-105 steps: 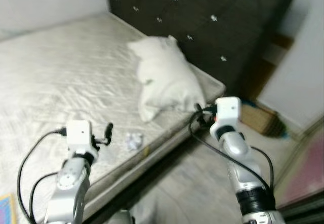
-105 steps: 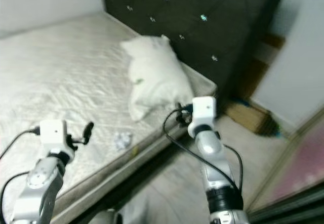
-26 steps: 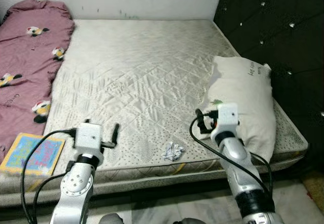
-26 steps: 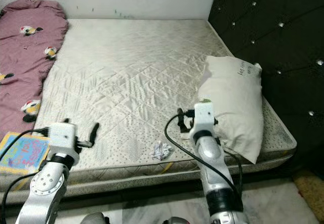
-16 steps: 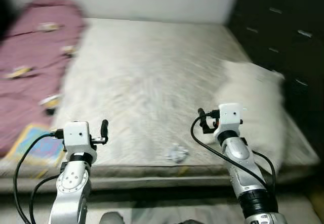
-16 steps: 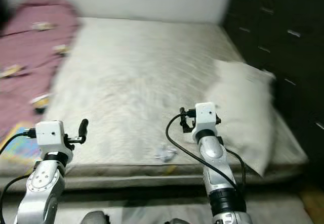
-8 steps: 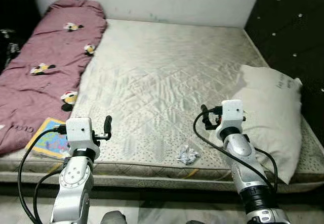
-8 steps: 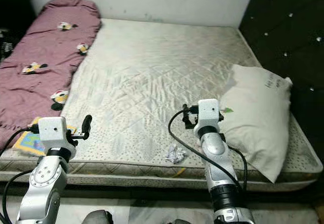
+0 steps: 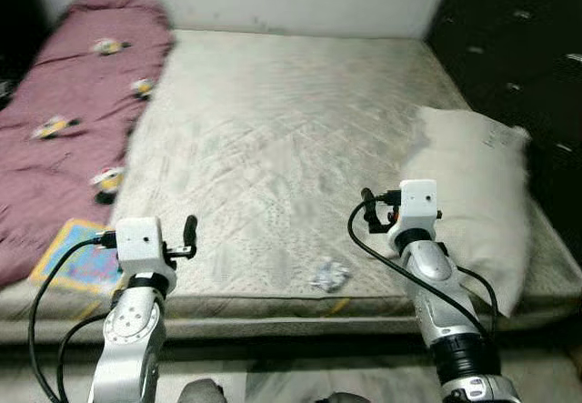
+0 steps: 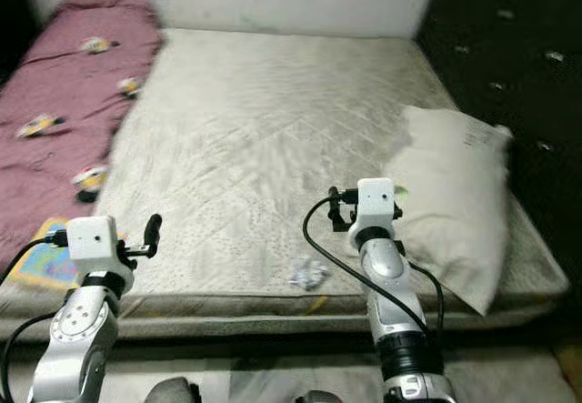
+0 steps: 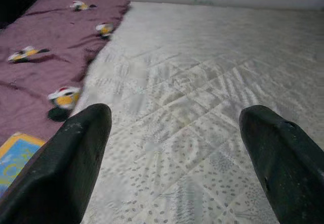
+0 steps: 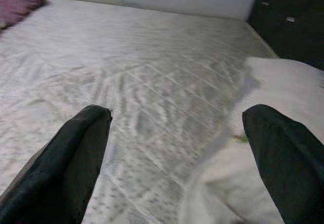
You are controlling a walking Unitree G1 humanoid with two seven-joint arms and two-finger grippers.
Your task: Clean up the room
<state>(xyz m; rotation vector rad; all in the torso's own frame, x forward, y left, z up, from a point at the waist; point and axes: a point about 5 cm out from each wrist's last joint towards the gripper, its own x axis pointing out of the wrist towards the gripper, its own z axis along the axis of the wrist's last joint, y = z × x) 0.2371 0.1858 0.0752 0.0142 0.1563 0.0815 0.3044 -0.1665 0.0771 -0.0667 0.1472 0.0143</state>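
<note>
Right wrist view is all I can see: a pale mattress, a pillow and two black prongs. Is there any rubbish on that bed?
Observer: Yes, a crumpled white paper lies near the mattress's front edge, nearer the right gripper than the left gripper.
Operator: Anything else to tidy?
Observer: A colourful book lies at the near left corner, beside a maroon blanket.

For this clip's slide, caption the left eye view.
Both arms raised before a bare mattress holding crumpled paper, pillow, maroon blanket.
</note>
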